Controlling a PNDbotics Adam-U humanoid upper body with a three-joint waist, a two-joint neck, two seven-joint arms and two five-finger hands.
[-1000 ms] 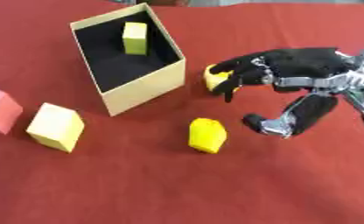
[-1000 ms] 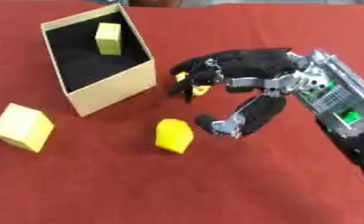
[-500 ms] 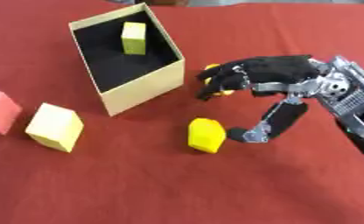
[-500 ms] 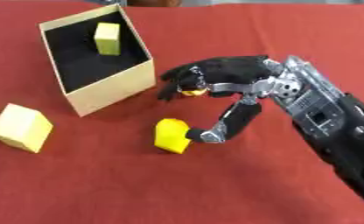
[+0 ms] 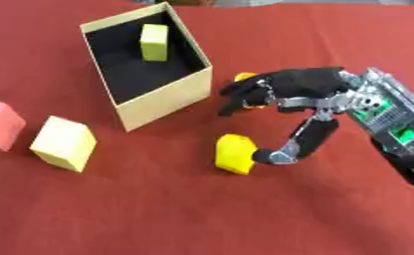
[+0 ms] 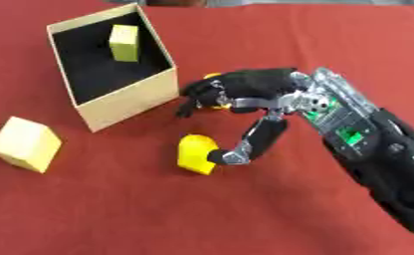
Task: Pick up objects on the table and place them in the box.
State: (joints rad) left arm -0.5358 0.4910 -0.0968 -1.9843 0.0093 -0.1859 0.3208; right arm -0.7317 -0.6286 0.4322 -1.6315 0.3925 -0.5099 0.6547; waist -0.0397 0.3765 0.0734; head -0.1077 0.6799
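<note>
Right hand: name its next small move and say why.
Probably close the fingers down onto the yellow block so the right hand can pinch it. The thumb tip already touches the block's right side, while the fingers arch above, over a smaller yellow-orange piece near the box wall. The block lies on the table outside the box, not yet held.

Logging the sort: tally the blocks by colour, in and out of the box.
Yellow: 4 (one in the box, one on the left, one at the thumb, one under the fingers)
Pink: 1
Total: 5
</note>
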